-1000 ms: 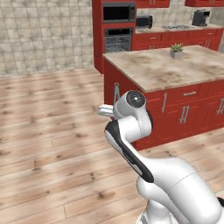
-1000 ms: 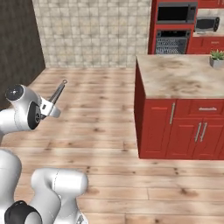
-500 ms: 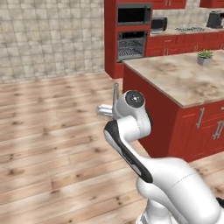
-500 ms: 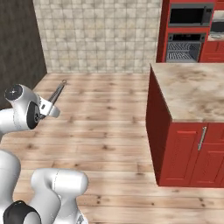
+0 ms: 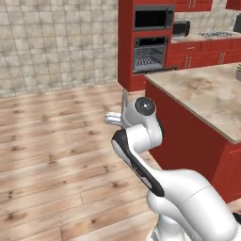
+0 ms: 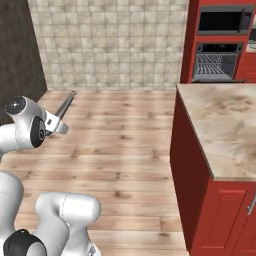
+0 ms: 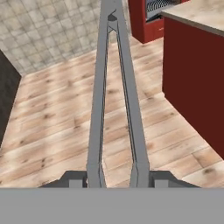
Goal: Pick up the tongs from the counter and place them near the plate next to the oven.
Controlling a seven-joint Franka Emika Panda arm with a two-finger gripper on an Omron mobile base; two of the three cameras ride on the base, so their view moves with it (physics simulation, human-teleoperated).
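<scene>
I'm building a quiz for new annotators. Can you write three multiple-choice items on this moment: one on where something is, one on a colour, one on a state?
1. Where are the slim grey metal tongs?
A. lying on the wood floor
B. held in the hand, out over the floor
C. on the counter

2. What colour is the base under the beige veined stone counter?
A. red
B. white
C. black

3. How do the tongs' two arms stand?
A. bent apart at both ends
B. broken in two
C. joined at the far end, spread toward the hand

Answers: 1 B, the hand view shows them rising from the fingers above floorboards; 2 A, red panels show in the right base view; 3 C, the arms meet at the far tip.
</scene>
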